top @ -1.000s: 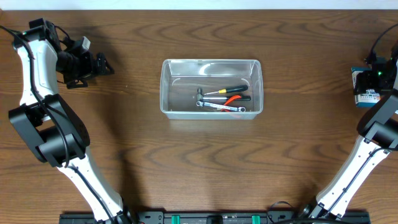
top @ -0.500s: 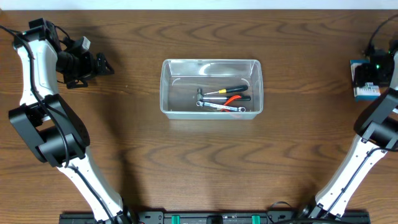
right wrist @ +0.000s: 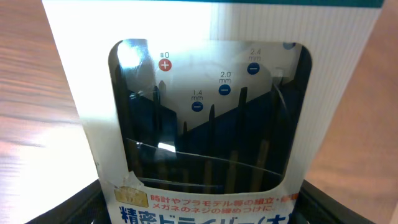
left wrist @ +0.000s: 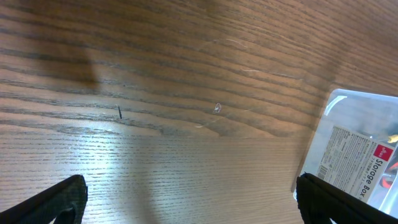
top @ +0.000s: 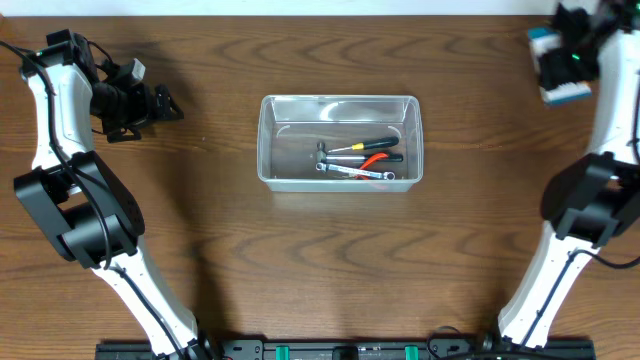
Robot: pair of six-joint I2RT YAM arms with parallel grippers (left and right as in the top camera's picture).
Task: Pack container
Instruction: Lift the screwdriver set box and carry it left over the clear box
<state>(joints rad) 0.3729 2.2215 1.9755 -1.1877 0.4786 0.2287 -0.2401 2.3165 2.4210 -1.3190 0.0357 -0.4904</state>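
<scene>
standing at the near edge of the wooden table (top: 300, 270), the two arm bases send one arm up each side. midway across the table, well apart from both arms, sits the container (top: 285, 150), a clear rectangular tub lying lengthwise left to right, open on top. inside it, toward its right half, lie pliers (top: 380, 160) with orange handles, a screwdriver (top: 362, 146) with a yellow and black handle, and a silver wrench (top: 352, 172), crowded together. a little farther back on the left, the left gripper (top: 167, 104) hovers over bare wood, pointing toward the container. its wrist view shows the fingertips (left wrist: 62, 198) at the two lower corners with only table between them, so the jaws stand spread wide and hold nothing. a corner of the tub with a printed label (left wrist: 357, 155) shows at that view's right edge. farthest back, at the right rear corner, the right gripper (top: 568, 62) is clamped on a small blue-and-white box (top: 566, 93). its wrist view is filled by the box's front, with a window showing thin precision screwdrivers and a dark finger at either side.
</scene>
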